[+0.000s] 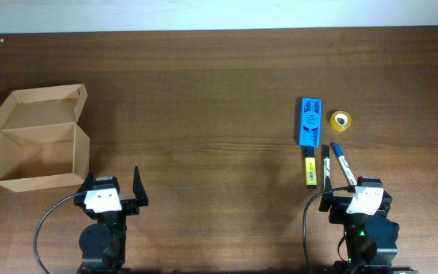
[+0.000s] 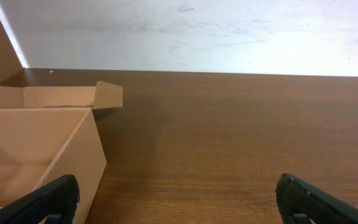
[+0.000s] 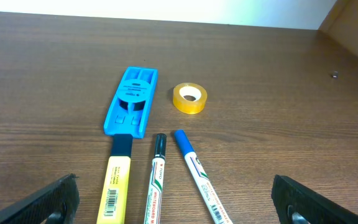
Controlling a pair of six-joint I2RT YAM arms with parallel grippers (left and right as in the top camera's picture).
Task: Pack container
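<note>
Container [image 1: 40, 156] – a plain tan cardboard box – sits on the left part of the wooden table [image 1: 211, 84], its hinged flap lid standing open on the far side and its bare floor showing from above. The left gripper [image 1: 113, 173] rests just beside the box's near right corner with its jaws spread wide and nothing between them. In the left wrist view the box wall fills the left of the frame next to the left finger, but whether they touch cannot be told.

Well apart, on the right of the table, lies a flat blue plastic case [image 1: 309, 122] with a roll of yellow tape [image 1: 341, 120] just beside it. Nearer the robot, three pens lie side by side: a yellow highlighter [image 1: 309, 169], a black-capped marker [image 1: 326, 169] and a blue marker [image 1: 344, 164] – the last one tilted. The right gripper [image 1: 360, 194] sits just behind their near ends, jaws wide apart and holding nothing.
</note>
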